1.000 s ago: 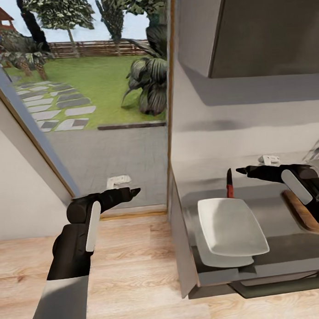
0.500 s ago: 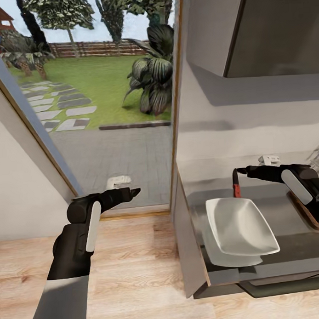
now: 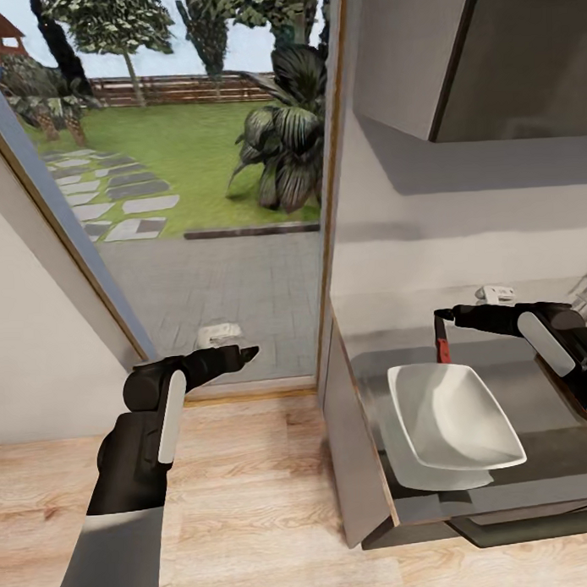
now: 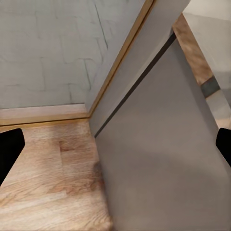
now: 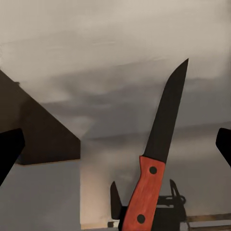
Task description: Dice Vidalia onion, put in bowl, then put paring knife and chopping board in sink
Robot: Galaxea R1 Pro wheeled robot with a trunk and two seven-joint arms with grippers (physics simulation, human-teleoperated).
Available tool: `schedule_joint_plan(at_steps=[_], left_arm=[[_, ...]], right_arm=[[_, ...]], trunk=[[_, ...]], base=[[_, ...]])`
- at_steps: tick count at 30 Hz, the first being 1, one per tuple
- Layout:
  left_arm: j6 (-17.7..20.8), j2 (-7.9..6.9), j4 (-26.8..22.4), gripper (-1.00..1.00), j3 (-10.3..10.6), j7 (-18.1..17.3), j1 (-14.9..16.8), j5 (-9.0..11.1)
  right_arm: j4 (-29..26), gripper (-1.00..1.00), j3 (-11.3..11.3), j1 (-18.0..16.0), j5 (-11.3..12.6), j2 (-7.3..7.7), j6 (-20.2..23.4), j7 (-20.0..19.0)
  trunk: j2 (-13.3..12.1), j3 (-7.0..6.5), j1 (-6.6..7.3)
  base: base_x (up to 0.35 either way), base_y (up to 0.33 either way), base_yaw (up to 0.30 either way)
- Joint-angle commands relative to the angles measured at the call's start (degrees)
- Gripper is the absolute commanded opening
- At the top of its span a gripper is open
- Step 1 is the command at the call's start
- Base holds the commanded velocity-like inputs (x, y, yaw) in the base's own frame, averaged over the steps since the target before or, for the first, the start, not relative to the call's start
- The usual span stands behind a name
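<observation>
Black and spread wide, the left claw (image 3: 245, 354) is hanging idle over the wood floor at nine o'clock. On the grey tabletop (image 3: 543, 403), the paring knife (image 3: 441, 337) is lying at twelve o'clock of the white bowl (image 3: 454, 416). The right claw (image 3: 442, 314) is hovering spread at its blade, so fetching the knife seems in hand, calling for closing on the reddish handle.

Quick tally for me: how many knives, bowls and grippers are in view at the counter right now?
Knives: 1, the paring knife
Bowls: 1, the bowl on the countertop
Grippers: 2, left gripper and right gripper
Total: 4
</observation>
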State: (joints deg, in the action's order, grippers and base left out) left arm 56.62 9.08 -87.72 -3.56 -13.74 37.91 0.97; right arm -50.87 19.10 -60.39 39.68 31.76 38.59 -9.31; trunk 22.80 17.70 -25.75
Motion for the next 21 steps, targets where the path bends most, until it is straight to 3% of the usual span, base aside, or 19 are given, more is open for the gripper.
schedule_joint_plan(at_steps=[1,14,21], left_arm=[[0.3,0.06,0.0,1.00,-0.1,-0.1,0.1,0.1],[0.3,0.06,0.1,1.00,-0.1,-0.1,0.1,0.1],[0.3,0.06,0.1,1.00,-0.1,-0.1,0.1,0.1]], right_arm=[[0.0,1.00,0.1,-0.1,-0.1,0.06,0.1,-0.2],[0.0,1.00,0.1,-0.1,-0.1,0.06,0.5,-0.2],[0.0,1.00,0.0,-0.1,-0.1,0.06,2.8,-0.2]], trunk=[[0.1,0.11,-0.04],[0.1,0.45,-0.04],[0.1,1.04,-0.04]], base=[[0.000,0.007,0.000],[0.000,0.002,0.000],[0.000,0.000,0.000]])
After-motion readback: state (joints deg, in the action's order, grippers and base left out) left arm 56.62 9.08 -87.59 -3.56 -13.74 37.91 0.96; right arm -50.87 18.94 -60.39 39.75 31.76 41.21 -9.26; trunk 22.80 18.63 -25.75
